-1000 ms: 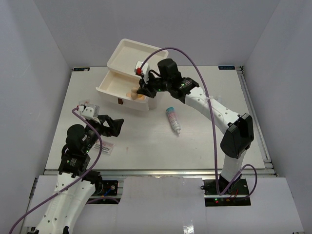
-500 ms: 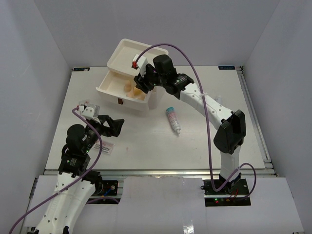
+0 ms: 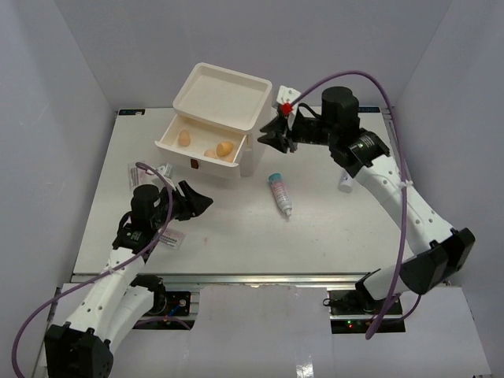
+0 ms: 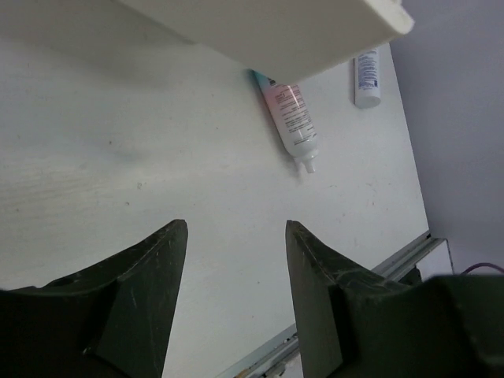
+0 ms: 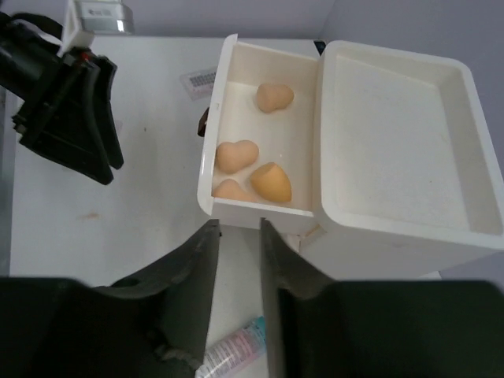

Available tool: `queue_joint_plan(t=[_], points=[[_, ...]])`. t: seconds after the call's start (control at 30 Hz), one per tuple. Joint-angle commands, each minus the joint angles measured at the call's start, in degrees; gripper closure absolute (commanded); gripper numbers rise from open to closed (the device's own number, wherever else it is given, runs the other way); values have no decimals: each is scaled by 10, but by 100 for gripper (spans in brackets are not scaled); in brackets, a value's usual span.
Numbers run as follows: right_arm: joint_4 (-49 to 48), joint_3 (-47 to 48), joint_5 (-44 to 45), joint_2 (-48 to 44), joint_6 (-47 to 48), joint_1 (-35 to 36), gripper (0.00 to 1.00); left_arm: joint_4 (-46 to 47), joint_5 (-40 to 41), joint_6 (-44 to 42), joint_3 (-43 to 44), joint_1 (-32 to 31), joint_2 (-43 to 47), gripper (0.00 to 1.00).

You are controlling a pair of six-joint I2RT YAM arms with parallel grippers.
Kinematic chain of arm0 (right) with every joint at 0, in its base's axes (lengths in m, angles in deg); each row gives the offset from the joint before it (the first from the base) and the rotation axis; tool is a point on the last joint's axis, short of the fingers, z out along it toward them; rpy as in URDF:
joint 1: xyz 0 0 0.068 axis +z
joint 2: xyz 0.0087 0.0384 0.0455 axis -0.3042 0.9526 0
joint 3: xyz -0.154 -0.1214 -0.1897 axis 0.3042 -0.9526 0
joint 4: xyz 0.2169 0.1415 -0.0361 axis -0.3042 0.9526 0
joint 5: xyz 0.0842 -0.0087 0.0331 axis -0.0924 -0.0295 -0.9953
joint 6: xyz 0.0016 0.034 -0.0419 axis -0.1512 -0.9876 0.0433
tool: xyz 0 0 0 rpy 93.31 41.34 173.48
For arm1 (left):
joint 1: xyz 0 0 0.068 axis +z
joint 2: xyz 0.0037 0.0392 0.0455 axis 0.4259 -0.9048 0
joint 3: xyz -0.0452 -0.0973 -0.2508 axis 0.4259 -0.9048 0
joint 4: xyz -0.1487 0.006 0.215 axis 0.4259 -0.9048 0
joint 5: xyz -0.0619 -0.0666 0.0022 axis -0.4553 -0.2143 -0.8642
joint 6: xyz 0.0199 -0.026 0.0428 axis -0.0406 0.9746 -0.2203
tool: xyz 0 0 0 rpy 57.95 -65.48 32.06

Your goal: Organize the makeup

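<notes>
- Right tool: it has drawn back from over the drawer and now hangs just right of the chest. Its jaws stand a little apart, with nothing between them.
- Sponges: four lie in the open drawer, none on the bench. The last one was evidently let go there within the past second.
- Left tool: it has swung out over the bench and its jaws have narrowed. They are still apart and empty, and point toward the pink tube.
- Pink tube: it lies flat on the bench in front of the chest, untouched and where it was.
- White tube: it lies on the bench at the right, beside the right arm.
- Packets: two lie flat on the bench beside the left arm.
- Reading: the sponge step looks finished, so both tubes and the two packets remain. The left tool seems set for the pink tube.
</notes>
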Motion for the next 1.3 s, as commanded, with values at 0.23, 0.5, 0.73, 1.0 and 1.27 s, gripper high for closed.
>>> queue_joint_plan(t=[0.23,0.5,0.73,1.0,1.27], points=[[-177,-296,-117,-144,-125,-173,82,-32,132,229,67,5,-175,62],[-241,-370,-161,-171,-155,-232,82,-74,220,259,190,5,-275,66],[-262,-395,-184,-193,-167,-260,82,-71,257,278,271,5,-346,64],[-266,-403,-189,-201,-169,-276,83,-66,256,268,348,4,-410,56],[-283,-414,-195,-202,-182,-287,83,-52,262,262,365,4,-397,55]])
